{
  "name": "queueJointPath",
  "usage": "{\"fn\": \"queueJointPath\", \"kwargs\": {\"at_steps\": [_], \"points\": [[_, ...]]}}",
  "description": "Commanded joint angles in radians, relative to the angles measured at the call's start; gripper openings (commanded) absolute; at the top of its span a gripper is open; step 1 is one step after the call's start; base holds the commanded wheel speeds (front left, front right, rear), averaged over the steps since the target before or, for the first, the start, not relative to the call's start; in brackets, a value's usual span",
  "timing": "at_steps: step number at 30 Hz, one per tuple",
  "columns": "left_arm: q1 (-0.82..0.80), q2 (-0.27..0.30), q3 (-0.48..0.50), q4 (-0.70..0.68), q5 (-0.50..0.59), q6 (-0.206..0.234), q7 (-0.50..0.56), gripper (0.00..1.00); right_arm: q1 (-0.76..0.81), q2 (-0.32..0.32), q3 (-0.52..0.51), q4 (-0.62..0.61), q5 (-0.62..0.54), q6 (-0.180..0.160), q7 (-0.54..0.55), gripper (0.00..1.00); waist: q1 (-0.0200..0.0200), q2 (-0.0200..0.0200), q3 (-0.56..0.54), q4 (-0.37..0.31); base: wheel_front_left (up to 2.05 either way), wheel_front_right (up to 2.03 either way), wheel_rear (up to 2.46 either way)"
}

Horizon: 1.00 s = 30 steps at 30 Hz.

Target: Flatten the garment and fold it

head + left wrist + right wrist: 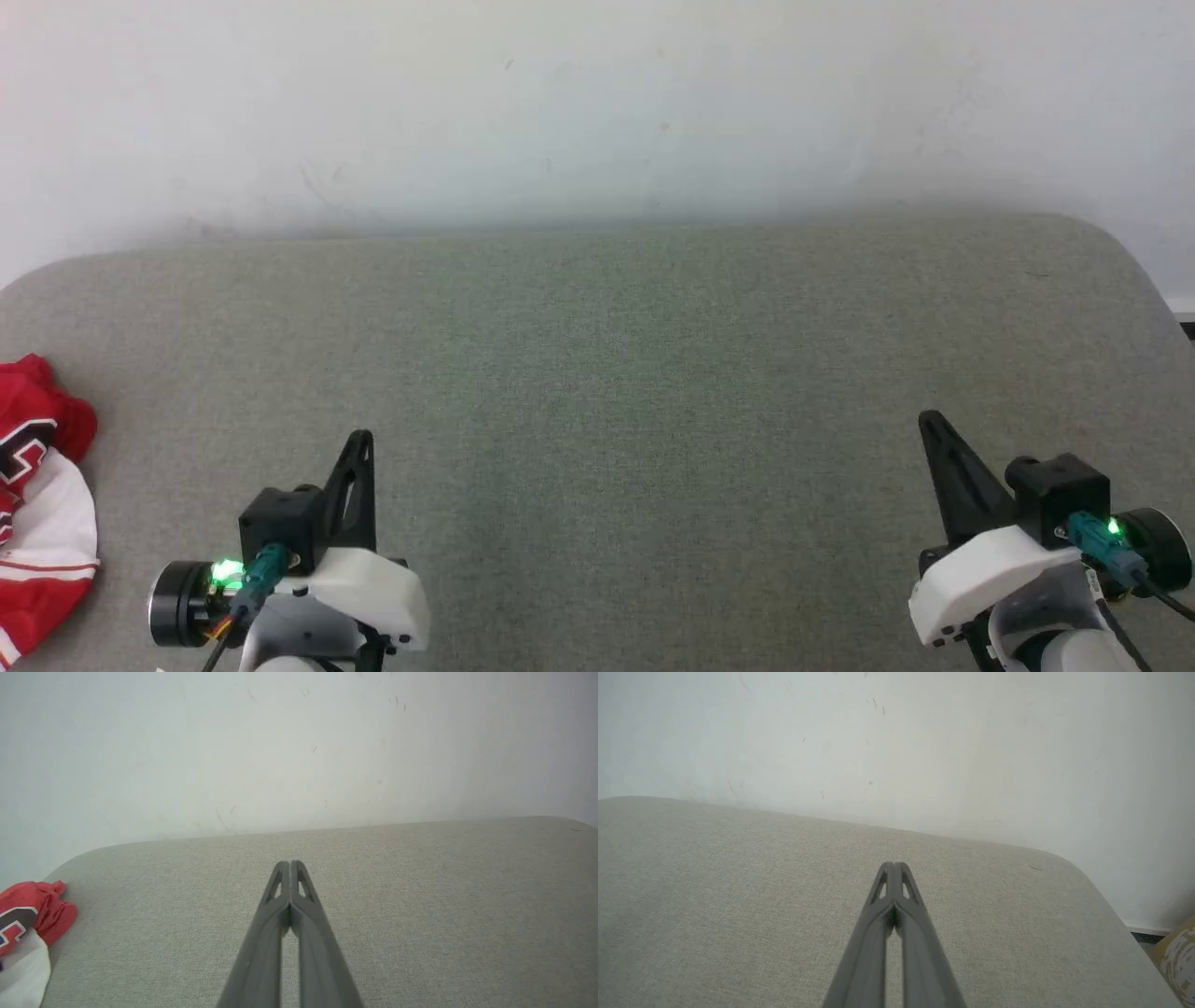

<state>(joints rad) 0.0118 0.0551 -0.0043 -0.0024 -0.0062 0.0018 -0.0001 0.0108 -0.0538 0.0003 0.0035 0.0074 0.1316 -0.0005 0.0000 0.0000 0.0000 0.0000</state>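
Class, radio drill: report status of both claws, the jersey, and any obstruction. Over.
Left claw shut, empty. Right claw shut, empty. Garment crumpled at left edge of grey surface, untouched. No obstruction seen.

A red jersey-style T-shirt with a white sleeve, striped trim and black white-outlined lettering is lying crumpled at the far left edge of the grey fabric worktop.

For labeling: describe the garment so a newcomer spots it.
Find the grey cushioned surface against the white wall. At its left edge, beyond the left gripper, lies the crumpled garment. It alone is red and white, with black lettering.
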Motion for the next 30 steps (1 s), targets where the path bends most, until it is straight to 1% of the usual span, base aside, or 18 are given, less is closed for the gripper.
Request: {"fn": "queueJointPath", "kwargs": {"at_steps": [1, 30], "points": [[-0.012, -0.005, 0.004, 0.002, 0.006, -0.002, 0.0, 0.0, -0.011, 0.004, 0.0, -0.004, -0.007, -0.001, 0.0, 0.0, 0.0, 0.0, 0.0, 0.0, 0.0, 0.0, 0.0], [-0.012, -0.005, 0.004, 0.002, 0.006, -0.002, 0.0, 0.0, -0.011, 0.004, 0.0, -0.004, -0.007, -0.001, 0.0, 0.0, 0.0, 0.0, 0.0, 0.0, 0.0, 0.0, 0.0]]}}
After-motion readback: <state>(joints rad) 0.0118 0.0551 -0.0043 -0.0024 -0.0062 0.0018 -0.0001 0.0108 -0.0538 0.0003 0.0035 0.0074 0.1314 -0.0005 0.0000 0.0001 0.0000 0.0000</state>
